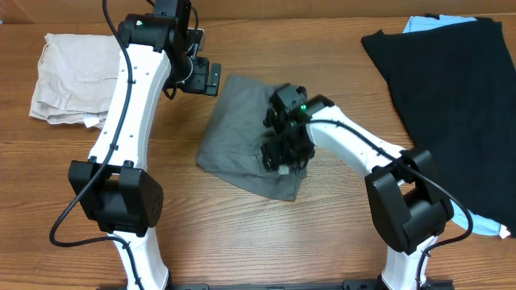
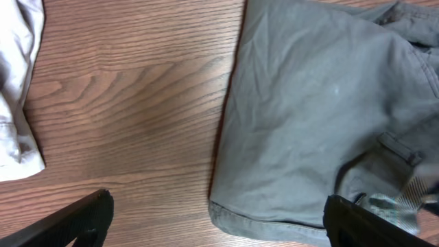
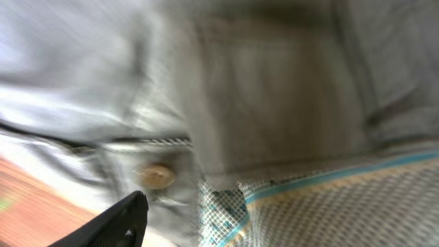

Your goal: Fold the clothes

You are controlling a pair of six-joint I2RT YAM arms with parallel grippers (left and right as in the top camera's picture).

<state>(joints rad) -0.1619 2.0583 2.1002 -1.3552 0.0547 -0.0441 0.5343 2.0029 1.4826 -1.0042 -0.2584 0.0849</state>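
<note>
Task thing: the mid-grey woven shorts (image 1: 238,129) lie bunched in the middle of the brown wooden table (image 1: 322,48), between the pale beige shorts (image 1: 68,76) at the upper left and the large black garment (image 1: 451,97) at the right.
Long axis: it appears to run from the upper centre of the overhead view down to the lower right.
Left gripper (image 1: 208,78): jaws spread wide and holding nothing, it hovers just beside the grey shorts' upper left corner. In its wrist view one finger is over bare wood and the other over the cloth near the hem.
Right gripper (image 1: 284,157): low over the right part of the grey shorts. Its blurred wrist view shows the small bronze-coloured waist button (image 3: 158,175) and the pale speckled waistband lining (image 3: 329,206).
Right jaws: only one finger shows, but they are apart.
Nearer arm: the right is already at the waistband, while the left has the cloth edge to the right of it in the frame.
Next move, judged: take the waist end and carry it along the long axis.
</note>
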